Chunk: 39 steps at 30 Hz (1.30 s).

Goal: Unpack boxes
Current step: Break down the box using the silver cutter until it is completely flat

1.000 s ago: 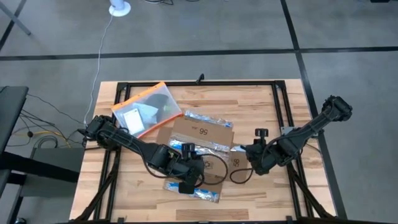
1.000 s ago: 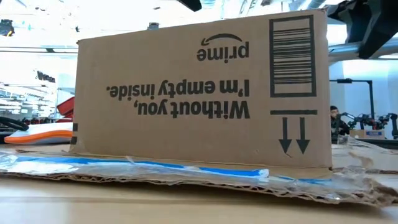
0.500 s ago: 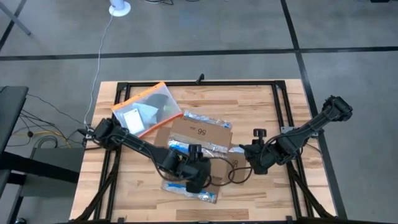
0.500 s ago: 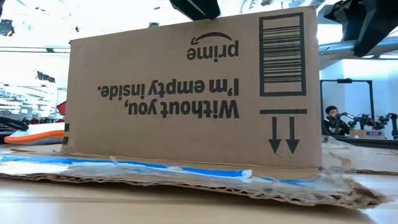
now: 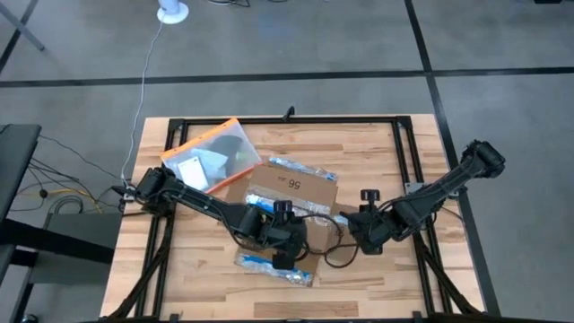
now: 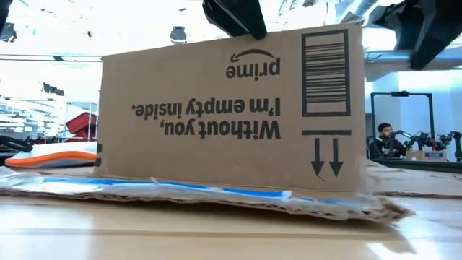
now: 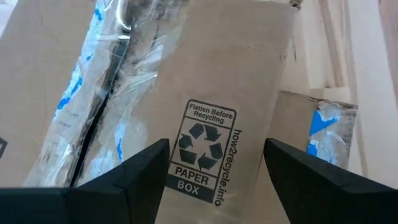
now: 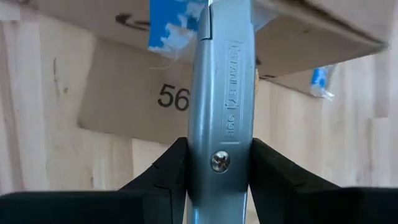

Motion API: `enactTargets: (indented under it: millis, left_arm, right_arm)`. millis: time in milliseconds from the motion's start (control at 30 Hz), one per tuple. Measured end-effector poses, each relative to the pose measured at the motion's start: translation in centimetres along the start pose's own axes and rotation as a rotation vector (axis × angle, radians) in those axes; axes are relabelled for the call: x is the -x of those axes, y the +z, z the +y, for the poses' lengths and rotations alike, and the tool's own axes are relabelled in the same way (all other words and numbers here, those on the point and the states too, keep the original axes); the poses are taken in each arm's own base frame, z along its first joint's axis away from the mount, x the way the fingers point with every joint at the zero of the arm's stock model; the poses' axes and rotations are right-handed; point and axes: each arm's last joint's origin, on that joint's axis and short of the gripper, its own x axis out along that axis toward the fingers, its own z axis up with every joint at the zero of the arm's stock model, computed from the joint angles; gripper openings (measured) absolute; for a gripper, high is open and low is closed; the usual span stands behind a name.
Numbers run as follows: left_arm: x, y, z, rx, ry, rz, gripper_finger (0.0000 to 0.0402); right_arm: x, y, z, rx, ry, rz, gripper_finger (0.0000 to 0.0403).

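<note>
Your right gripper [image 8: 219,180] has its dark fingers [image 8: 158,177] clenched on a grey metal utility knife [image 8: 222,93], one finger pressed against each side of the handle. The knife's front end reaches a strip of blue-and-white printed tape at the edge of the brown corrugated cardboard shipping box [image 5: 291,202]. A loose cardboard flap printed "56" lies on the wood directly beneath the knife.

Your left gripper [image 7: 214,168] has its fingers [image 7: 137,171] released and spread apart, hovering just above a box panel printed with the paper-recycling mark. Crumpled clear tape with blue print runs along the panel beside that mark. From above, this gripper [image 5: 282,247] sits over the near part of the box, and the right gripper [image 5: 345,229] is at the box's right side.

The box stands near the middle of the light wooden desk [image 5: 377,148], with its flaps and torn tape spread flat around it. In the low view its upright wall [image 6: 231,108] shows upside-down lettering, a barcode and two arrows, with a dark arm part touching the top edge.

Beyond the box's far-left corner, an orange-edged clear pouch [image 5: 206,157] lies flat on the desk, just beside the box. In the room behind the box, a seated person [image 6: 385,139] is visible.
</note>
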Motion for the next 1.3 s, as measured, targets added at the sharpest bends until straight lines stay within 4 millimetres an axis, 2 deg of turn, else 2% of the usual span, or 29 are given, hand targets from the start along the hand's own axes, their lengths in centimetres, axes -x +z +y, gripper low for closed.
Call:
enactTargets:
  millis: [133, 200, 400, 500, 667, 833, 1000, 1200, 1300]
  left_arm:
    - [0.0, 0.0, 0.1, 0.003, 0.002, 0.001, 0.0246]
    - [-0.2, 0.2, 0.4, 0.014, 0.029, -0.011, 0.0246]
    - [-0.5, 0.2, 1.0, 0.044, 0.033, -0.002, 0.0246]
    - [-0.5, 0.2, 1.2, 0.033, 0.035, 0.003, 0.0246]
    - [0.0, -0.1, 0.3, 0.009, 0.022, 0.011, 0.0246]
    - [0.9, 0.0, 0.0, 0.007, 0.006, -0.015, 0.0246]
    - [0.8, -0.2, 0.2, 0.002, 0.013, 0.009, 0.0246]
    - [0.7, 0.0, 0.6, 0.013, 0.017, 0.006, 0.0246]
    - [0.6, 0.0, 0.7, 0.017, 0.018, 0.003, 0.0246]
  right_arm:
    - [-1.6, 0.2, 1.3, 0.052, 0.025, 0.083, 0.0115]
    - [-1.8, 0.7, 2.2, 0.072, 0.084, 0.099, 0.0114]
    - [-0.1, 2.3, 4.3, 0.111, 0.138, 0.050, 0.0114]
    - [0.9, 2.7, 4.6, 0.103, 0.146, 0.036, 0.0114]
    - [0.1, 1.1, 4.6, 0.003, 0.067, 0.115, 0.0114]
    - [-3.2, -0.9, 5.0, -0.115, 0.061, 0.160, 0.0114]
    - [-6.5, -3.2, 5.8, -0.260, 0.095, 0.155, 0.0115]
    - [-8.1, -4.8, 6.1, -0.389, 0.095, 0.165, 0.0200]
    - [-8.4, -5.4, 6.0, -0.434, 0.073, 0.183, 0.0224]
